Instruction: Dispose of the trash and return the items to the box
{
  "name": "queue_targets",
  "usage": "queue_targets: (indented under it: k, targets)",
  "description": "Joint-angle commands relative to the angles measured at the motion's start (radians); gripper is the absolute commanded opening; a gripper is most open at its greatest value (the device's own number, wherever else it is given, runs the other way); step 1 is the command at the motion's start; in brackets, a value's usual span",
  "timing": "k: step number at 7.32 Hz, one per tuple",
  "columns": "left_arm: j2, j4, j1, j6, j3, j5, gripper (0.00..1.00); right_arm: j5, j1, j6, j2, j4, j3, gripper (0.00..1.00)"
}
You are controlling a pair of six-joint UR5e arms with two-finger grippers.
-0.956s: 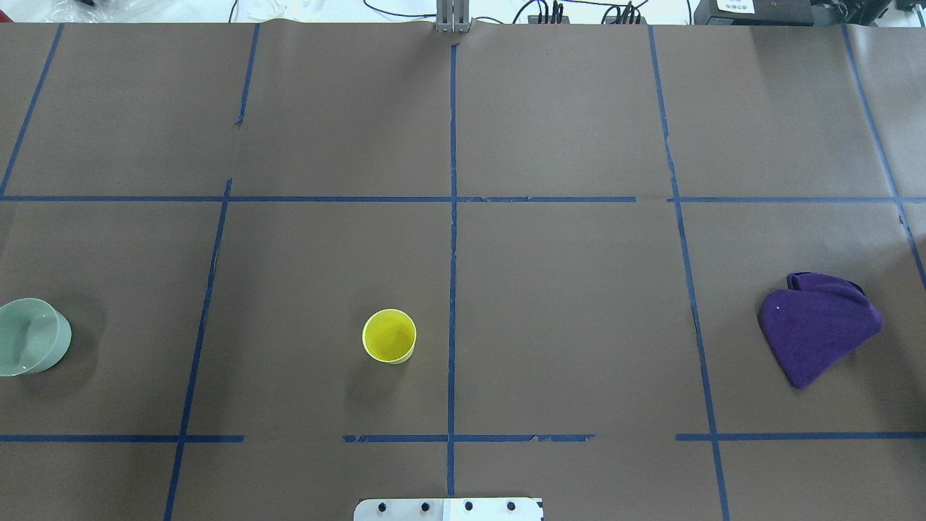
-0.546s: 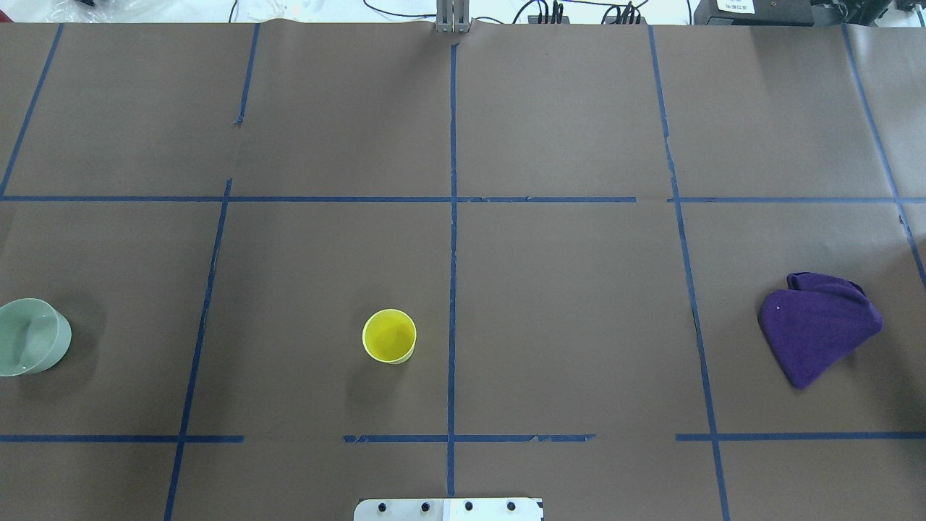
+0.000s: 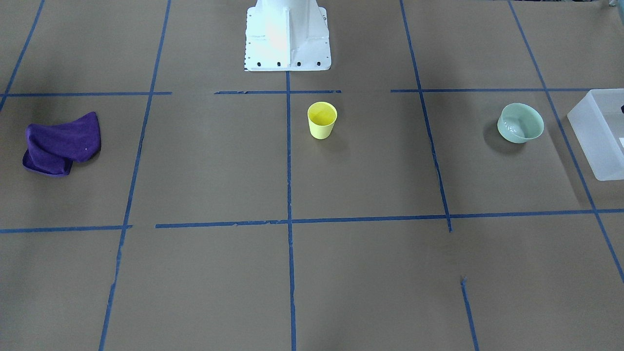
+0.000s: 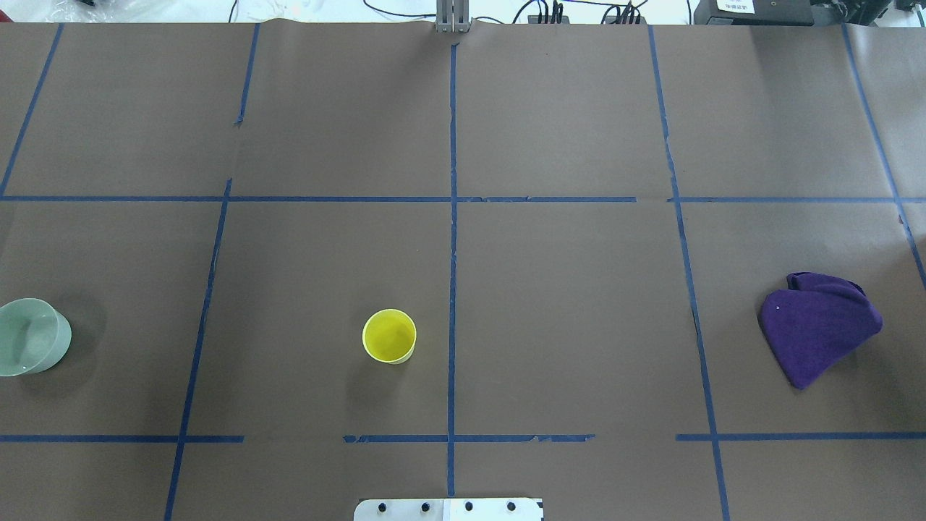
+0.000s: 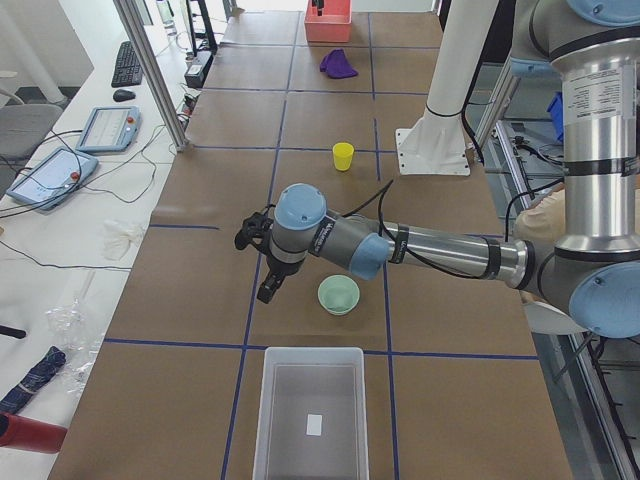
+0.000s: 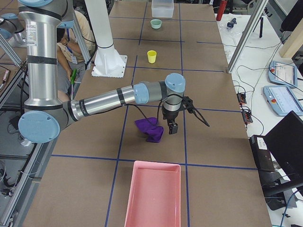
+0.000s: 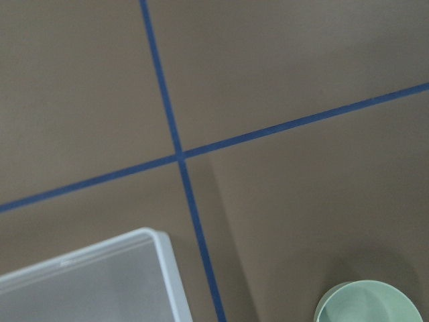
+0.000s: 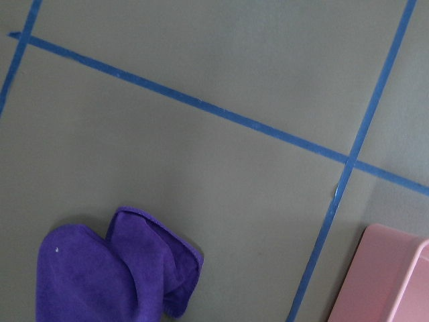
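Nothing's budged, job not really started

Front: yellow cup [image 3: 322, 120] upright mid-table, well apart from box [image 3: 597, 131]. Overhead: cup sits exactly where it was a second ago. Sides: left gripper [image 5: 268, 290] near green bowl [image 5: 339, 295], right gripper [image 6: 171, 127] by purple cloth [image 6: 149, 128]; can't tell how wide either is.

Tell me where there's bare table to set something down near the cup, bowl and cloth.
Widest bare stretch: between the small yellow plastic cup and the crumpled purple cloth. Another lies between the cup and the pale green round bowl, and the far half, away from the robot, is bare. Tightest between the bowl and the frosted white plastic bin.
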Motion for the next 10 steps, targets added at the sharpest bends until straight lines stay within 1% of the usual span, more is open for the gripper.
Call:
queue_targets:
  k: [1, 2, 3, 4, 5, 6, 7, 8, 9, 10]
  targets:
    - [-0.079, -0.150, 0.021, -0.004, 0.015, 0.007, 1.00, -0.007, 0.000, 0.077, 0.062, 0.066, 0.009, 1.00]
    - [-0.143, -0.202, 0.021, -0.036, 0.061, 0.005, 1.00, -0.008, 0.000, 0.159, 0.052, 0.177, -0.001, 1.00]
    - [-0.160, -0.272, 0.029, -0.217, 0.064, 0.002, 1.00, -0.008, 0.000, 0.293, 0.055, 0.193, 0.008, 1.00]
    - [-0.161, -0.407, 0.109, -0.462, 0.061, 0.010, 1.00, -0.008, 0.000, 0.313, 0.052, 0.194, 0.010, 1.00]
    - [-0.165, -0.419, 0.196, -0.658, 0.025, 0.063, 1.00, -0.007, 0.000, 0.318, 0.037, 0.224, 0.015, 1.00]
    - [-0.180, -0.416, 0.320, -0.788, -0.027, 0.185, 1.00, -0.005, 0.000, 0.318, 0.006, 0.297, 0.004, 1.00]
    - [-0.176, -0.396, 0.461, -0.870, -0.104, 0.329, 1.00, -0.004, 0.000, 0.321, 0.000, 0.327, 0.001, 1.00]
    - [-0.179, -0.300, 0.536, -0.944, -0.154, 0.353, 1.00, -0.004, 0.000, 0.319, -0.008, 0.328, 0.001, 1.00]
    - [-0.187, -0.137, 0.624, -1.013, -0.235, 0.451, 1.00, -0.004, 0.000, 0.319, -0.009, 0.329, 0.001, 1.00]
    - [-0.272, 0.076, 0.700, -1.085, -0.292, 0.503, 1.00, -0.004, 0.000, 0.321, -0.009, 0.330, 0.001, 1.00]
